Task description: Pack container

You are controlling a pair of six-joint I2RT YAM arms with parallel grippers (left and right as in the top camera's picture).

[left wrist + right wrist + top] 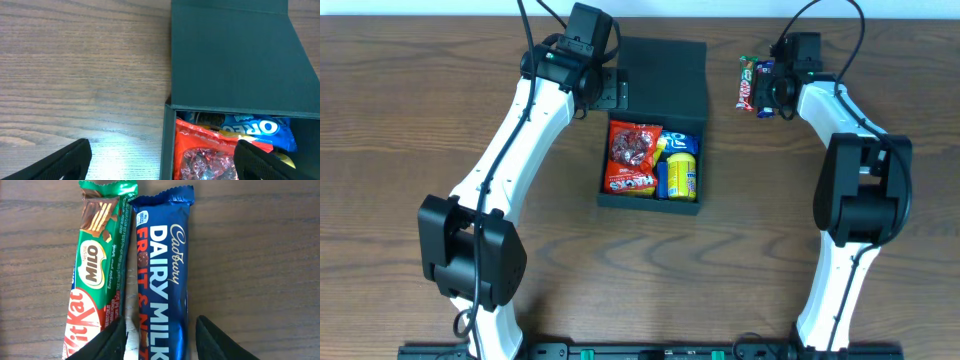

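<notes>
The container (655,85), a dark teal-black box with its flap lid laid open at the back, sits mid-table and holds a red Kisses bag (633,157), a blue Oreo pack (676,140) and a yellow packet (682,175). My left gripper (162,160) is open, straddling the container's left wall (168,140), one finger over the table, one over the red bag (210,150). My right gripper (160,340) is open around a blue Dairy Milk bar (162,275), which lies next to a Milo KitKat bar (97,275) on the table at back right.
The two bars (752,82) lie about a hand's width right of the container lid. Both arm bases stand at the table's front edge.
</notes>
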